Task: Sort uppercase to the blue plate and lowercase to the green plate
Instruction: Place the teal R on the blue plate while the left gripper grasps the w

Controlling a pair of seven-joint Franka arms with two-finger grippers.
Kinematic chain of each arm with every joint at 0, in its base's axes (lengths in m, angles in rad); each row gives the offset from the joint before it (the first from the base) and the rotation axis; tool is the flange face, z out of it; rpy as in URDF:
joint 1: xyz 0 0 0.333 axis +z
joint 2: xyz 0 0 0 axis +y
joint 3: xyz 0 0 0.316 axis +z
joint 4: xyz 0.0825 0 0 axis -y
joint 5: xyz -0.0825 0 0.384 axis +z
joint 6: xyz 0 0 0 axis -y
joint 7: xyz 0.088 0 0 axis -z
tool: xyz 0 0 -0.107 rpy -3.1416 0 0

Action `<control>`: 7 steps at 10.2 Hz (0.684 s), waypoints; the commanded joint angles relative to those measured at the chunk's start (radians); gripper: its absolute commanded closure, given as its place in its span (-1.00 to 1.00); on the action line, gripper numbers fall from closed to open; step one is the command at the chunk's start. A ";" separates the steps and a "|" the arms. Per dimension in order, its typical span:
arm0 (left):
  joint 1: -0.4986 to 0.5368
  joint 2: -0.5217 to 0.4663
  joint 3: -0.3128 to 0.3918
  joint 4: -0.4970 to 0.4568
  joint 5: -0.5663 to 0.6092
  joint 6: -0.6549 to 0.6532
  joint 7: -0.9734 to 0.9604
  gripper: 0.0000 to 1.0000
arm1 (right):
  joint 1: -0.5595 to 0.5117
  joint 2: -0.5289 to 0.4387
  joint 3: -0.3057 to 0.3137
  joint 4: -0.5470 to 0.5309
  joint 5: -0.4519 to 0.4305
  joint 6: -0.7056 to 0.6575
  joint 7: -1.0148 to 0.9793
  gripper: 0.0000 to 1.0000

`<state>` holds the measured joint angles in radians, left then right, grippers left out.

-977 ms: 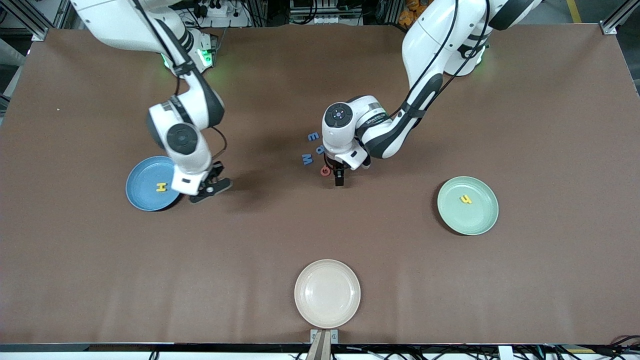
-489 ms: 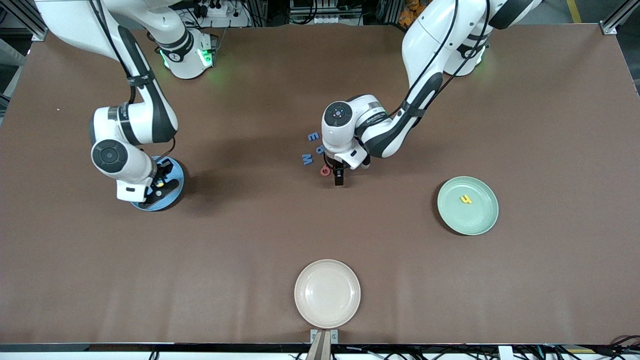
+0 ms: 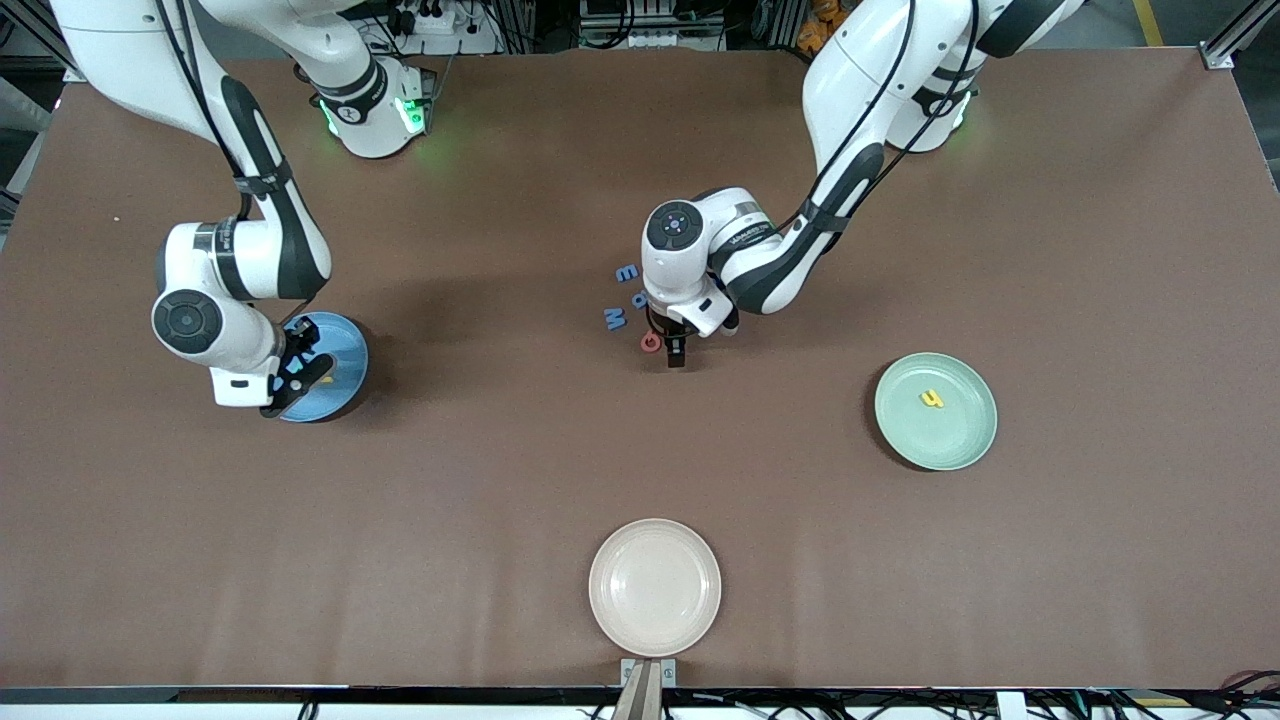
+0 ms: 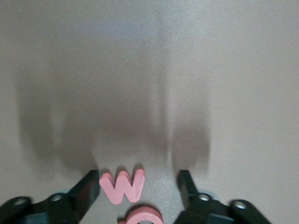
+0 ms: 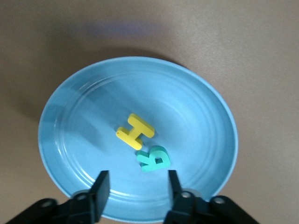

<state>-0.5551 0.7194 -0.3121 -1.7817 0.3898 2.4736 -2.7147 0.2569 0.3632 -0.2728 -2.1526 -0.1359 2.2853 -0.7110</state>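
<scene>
My right gripper [image 5: 136, 187] hangs open just over the blue plate [image 5: 84, 93], which sits toward the right arm's end of the table [image 3: 345, 350]. Two uppercase letters, a yellow H [image 5: 135, 131] and a teal R [image 5: 153, 159], lie loose in it. My left gripper [image 4: 138, 192] is down at the table's middle [image 3: 674, 355], open, with the red lowercase w [image 4: 122, 185] between its fingers; the red ring letter [image 4: 144, 217] lies beside it. Blue m [image 3: 626, 272], blue a [image 3: 639, 298] and blue M [image 3: 614, 318] lie close by. The green plate [image 3: 950, 440] holds a yellow h [image 3: 931, 399].
A cream plate [image 3: 654, 587] stands near the table's front edge, nearest the front camera. The brown table [image 3: 480, 480] stretches wide between the three plates.
The right arm has swung from beside the blue plate to over it, and its jaws have opened. The left arm has hardly moved above the red letters.
</scene>
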 commanded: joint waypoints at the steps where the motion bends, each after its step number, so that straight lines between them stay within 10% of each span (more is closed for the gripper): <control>1: 0.001 -0.015 0.004 -0.022 0.034 0.010 -0.059 1.00 | 0.004 -0.004 -0.002 0.002 0.065 -0.007 -0.009 -0.57; 7: 0.081 -0.092 0.010 -0.025 0.035 -0.019 -0.037 1.00 | 0.070 -0.105 0.050 0.000 0.190 -0.066 0.316 -0.55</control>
<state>-0.5295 0.6927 -0.2987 -1.7811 0.3899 2.4725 -2.7147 0.3163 0.3131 -0.2539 -2.1368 0.0329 2.2404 -0.4781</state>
